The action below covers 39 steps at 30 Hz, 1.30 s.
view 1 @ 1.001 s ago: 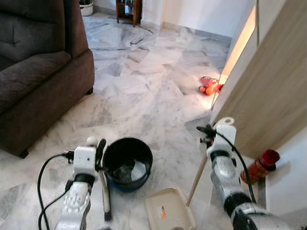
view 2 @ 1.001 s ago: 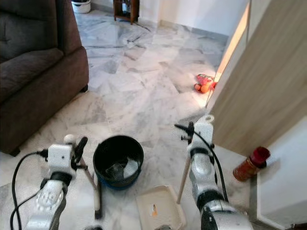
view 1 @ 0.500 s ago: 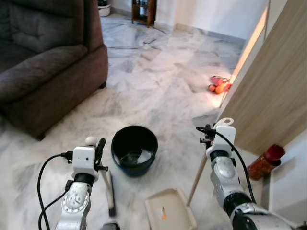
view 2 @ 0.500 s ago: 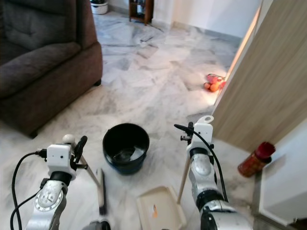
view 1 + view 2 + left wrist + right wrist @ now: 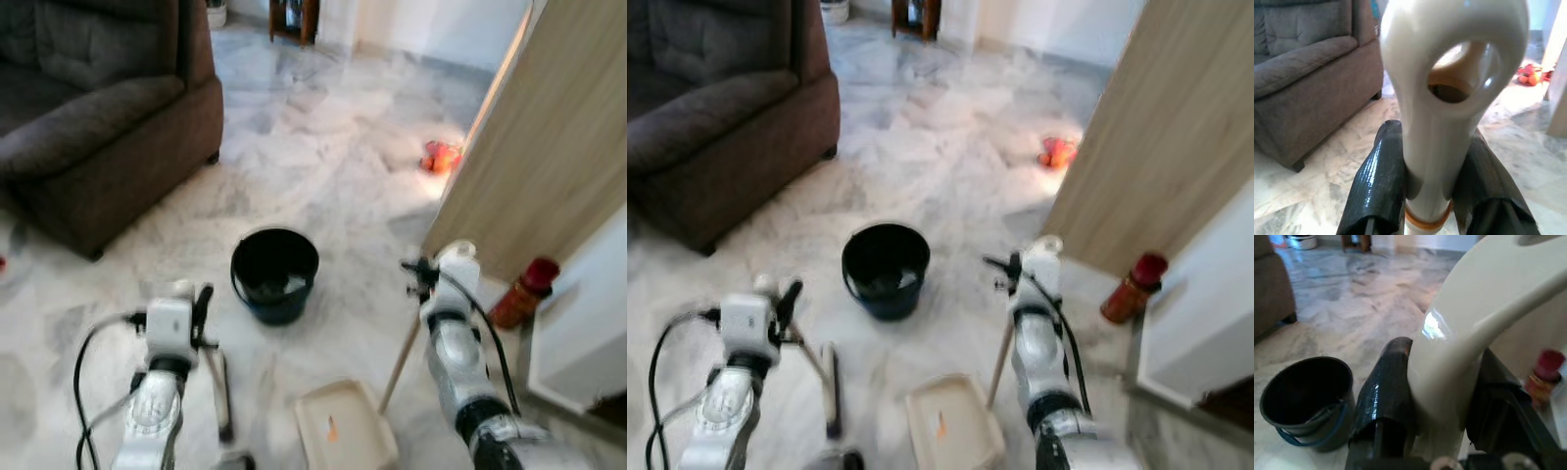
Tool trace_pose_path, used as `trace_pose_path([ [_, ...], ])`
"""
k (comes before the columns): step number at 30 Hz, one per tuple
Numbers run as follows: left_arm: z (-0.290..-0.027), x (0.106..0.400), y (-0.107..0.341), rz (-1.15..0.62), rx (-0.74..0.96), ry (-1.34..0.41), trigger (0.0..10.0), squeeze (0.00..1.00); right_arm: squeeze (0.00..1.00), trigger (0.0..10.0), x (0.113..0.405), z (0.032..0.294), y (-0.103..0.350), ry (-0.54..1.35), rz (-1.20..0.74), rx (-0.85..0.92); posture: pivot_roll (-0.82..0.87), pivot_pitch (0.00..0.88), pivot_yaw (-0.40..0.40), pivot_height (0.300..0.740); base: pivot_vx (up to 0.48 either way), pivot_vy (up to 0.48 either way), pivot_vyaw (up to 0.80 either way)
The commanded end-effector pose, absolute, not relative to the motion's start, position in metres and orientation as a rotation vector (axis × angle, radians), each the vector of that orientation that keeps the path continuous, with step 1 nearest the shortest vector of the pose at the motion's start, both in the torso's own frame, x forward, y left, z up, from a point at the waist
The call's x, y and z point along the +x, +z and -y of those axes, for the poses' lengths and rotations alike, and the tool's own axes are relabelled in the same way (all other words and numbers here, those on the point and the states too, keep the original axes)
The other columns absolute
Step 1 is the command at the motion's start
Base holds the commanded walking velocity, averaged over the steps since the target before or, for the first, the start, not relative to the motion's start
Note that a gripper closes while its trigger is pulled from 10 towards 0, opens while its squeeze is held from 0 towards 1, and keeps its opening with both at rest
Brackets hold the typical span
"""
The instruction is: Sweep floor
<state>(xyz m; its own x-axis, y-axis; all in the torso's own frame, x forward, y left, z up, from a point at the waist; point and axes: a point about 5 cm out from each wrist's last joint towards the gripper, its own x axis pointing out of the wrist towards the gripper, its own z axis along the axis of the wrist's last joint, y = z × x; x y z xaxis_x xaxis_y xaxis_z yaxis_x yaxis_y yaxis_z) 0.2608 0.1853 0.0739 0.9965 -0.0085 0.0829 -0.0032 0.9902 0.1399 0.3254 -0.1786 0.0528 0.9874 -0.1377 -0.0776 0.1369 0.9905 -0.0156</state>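
My left gripper (image 5: 1432, 183) is clamped tight on the cream handle of the broom (image 5: 1449, 98), both black fingers pressed against its neck; the broom's stick slants down to the marble floor (image 5: 323, 186) just in front of me. My right gripper (image 5: 1442, 401) is closed the same way around the cream handle of the dustpan (image 5: 1484, 318), whose wooden pole leans down to its cream pan (image 5: 345, 438), lying flat on the floor between my arms. A black bucket (image 5: 275, 274) stands beyond the pan. A dark sofa (image 5: 98, 108) sits far left, a red bottle (image 5: 516, 291) by the wooden panel (image 5: 549, 127) on my right.
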Motion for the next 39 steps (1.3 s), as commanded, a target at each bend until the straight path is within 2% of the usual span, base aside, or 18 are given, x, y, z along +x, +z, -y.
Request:
trace_pose_path([
  [1,-0.1852,0.2623,0.0778,0.103,0.15,-0.009,10.0,0.0,0.0,10.0,0.3297,0.1804,0.0595,-0.138,-0.054,-0.017,0.05,0.061,-0.079,0.74,-0.3,0.0,0.0],
  [27,-0.1857,0.2636,0.0774,0.095,0.154,0.002,10.0,0.0,0.0,10.0,0.3298,0.178,0.057,-0.127,-0.079,-0.015,0.05,0.074,-0.083,0.74,-0.023,0.0,0.0],
  [39,-0.1861,0.2644,0.0776,0.092,0.155,-0.002,10.0,0.0,0.0,10.0,0.3292,0.1776,0.0548,-0.127,-0.096,-0.026,0.05,0.077,-0.083,0.74,0.0,0.0,-0.8],
])
